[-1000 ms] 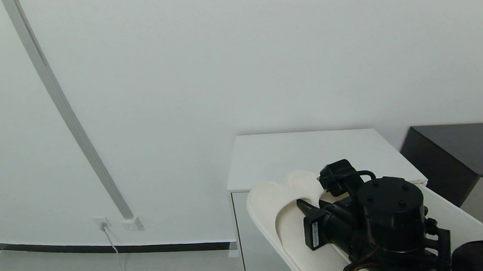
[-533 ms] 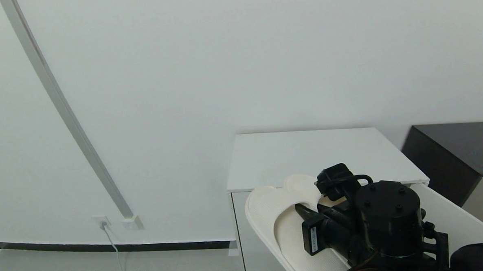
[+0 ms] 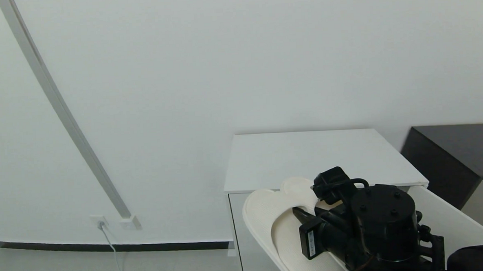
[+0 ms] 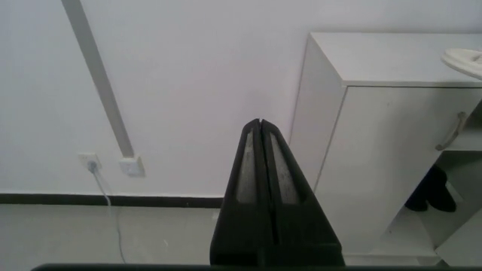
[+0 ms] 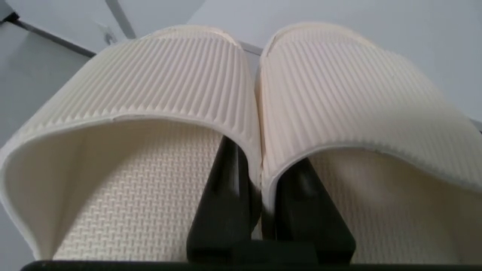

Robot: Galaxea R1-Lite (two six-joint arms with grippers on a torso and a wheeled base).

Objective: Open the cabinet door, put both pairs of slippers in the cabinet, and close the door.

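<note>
The white cabinet [image 3: 307, 157] fills the lower centre-right of the head view, and its door [image 3: 453, 220] swings out toward the lower right corner, so opening looks done and the step in hand is loading a pair. The cream slippers [image 3: 269, 215] hang in the air in the lower centre, overlapping the cabinet's front edge. They lie side by side, long axis on a diagonal from lower right to upper left, toes toward the cabinet. The right gripper [image 5: 260, 203] has its fingers inside the openings, pinching the two inner strap edges together. The next move probably calls for lowering the pair to shelf level and pushing it toes-first through the opening. The left gripper [image 4: 260, 173], centre bottom of its wrist view, is pressed together and empty.
</note>
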